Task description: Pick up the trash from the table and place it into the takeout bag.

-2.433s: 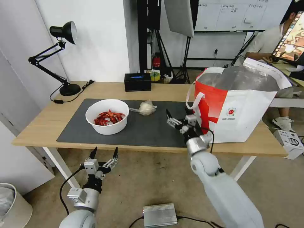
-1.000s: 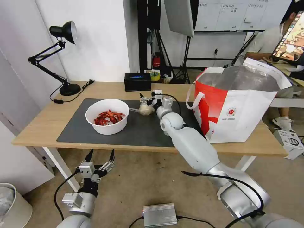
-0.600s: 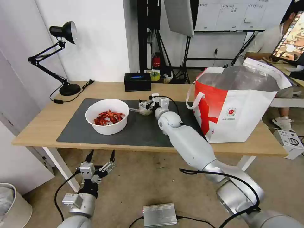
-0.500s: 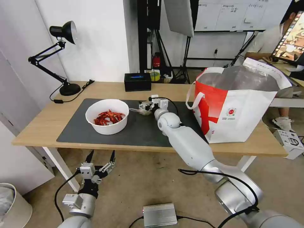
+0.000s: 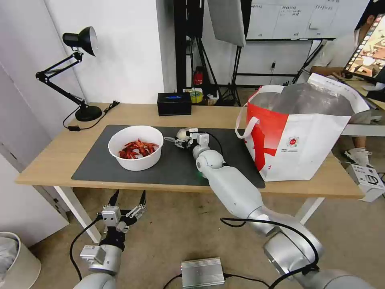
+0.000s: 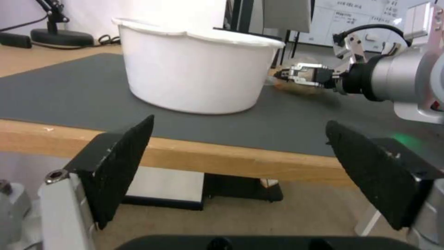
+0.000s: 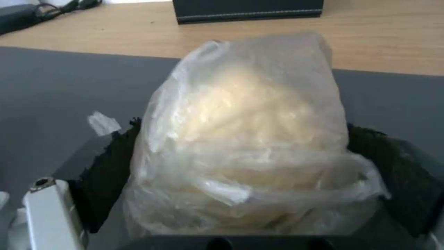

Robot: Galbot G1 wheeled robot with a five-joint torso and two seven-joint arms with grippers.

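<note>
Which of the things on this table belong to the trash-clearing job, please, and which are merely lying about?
Belonging to the job:
- knotted clear bag, gripped by the right tool
- white bowl of crayfish shells
- takeout bag, standing open
- table

Just lying about:
- black desk lamp
- small black box
- dark grey mat

The left tool waits open below the table edge.

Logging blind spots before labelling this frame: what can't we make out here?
- Takeout bag contents: head view, hidden by its own front wall.
- Knotted bag underside and whether it is off the mat: right wrist view, bag covers it; head view, right gripper covers it.
- Bowl contents: left wrist view, the wall hides them.
</note>
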